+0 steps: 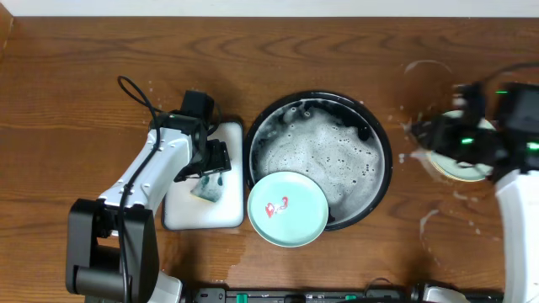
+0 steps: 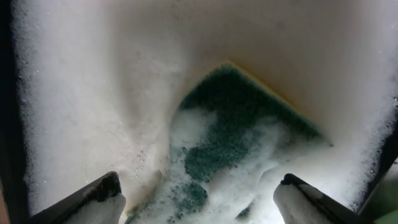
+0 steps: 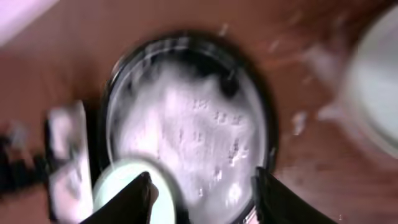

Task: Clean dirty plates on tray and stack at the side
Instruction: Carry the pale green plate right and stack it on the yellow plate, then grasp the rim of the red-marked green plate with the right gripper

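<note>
A mint-green plate (image 1: pixel 287 208) with a red smear leans on the front-left rim of the soapy black tray (image 1: pixel 381 181). It also shows blurred in the right wrist view (image 3: pixel 121 183), as does the tray (image 3: pixel 186 118). A pale plate stack (image 1: pixel 461 172) lies on the wet wooden side (image 1: pixel 438 227), partly hidden under my right arm. My right gripper (image 1: pixel 418 130) is open and empty (image 3: pixel 205 199), above the tabletop between tray and stack. My left gripper (image 1: pixel 212 167) is open (image 2: pixel 202 202), just above a foamy green sponge (image 2: pixel 242 124).
The sponge (image 1: pixel 205 192) lies in a rectangular tray (image 1: pixel 227 215) full of white foam to the left of the black tray. Soap rings and splashes mark the wood at the right. A black cable (image 1: pixel 135 93) loops behind my left arm.
</note>
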You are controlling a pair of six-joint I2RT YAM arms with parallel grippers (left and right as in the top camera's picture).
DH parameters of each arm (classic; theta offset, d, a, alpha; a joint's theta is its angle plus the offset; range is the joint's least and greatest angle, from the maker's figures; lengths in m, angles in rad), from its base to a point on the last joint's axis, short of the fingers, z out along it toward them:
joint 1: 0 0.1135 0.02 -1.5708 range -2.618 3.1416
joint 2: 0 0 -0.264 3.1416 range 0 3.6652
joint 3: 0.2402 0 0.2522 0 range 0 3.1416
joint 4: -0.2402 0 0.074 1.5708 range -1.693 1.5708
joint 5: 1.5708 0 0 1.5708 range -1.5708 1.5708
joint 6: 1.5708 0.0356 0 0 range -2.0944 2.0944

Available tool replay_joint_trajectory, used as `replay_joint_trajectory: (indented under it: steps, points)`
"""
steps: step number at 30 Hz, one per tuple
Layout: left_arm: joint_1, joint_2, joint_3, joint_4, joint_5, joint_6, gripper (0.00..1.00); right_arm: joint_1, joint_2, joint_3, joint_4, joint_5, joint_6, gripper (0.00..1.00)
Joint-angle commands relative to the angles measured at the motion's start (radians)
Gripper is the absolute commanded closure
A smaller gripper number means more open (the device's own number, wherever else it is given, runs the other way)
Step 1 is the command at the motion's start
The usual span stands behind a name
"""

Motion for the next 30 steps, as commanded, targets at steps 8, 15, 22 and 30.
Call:
replay_joint_trajectory:
  steps: [8, 15, 22, 30]
  points:
    - [0.003, -0.002, 0.0, -0.003, -0.002, 0.002, 0.17, 0.616, 0.222, -0.148, 0.042, 0.185, -0.029, 0.53]
    - [0.003, -0.002, 0.0, -0.003, -0.002, 0.002, 0.18, 0.665, 0.439, -0.205, 0.095, 0.185, 0.022, 0.6]
    - [0.003, -0.002, 0.0, -0.003, -0.002, 0.002, 0.17, 0.62, 0.417, -0.158, 0.128, 0.264, 0.034, 0.99]
    - [0.003, -0.002, 0.0, -0.003, -0.002, 0.002, 0.18, 0.523, 0.321, -0.107, 0.28, 0.594, -0.023, 0.99]
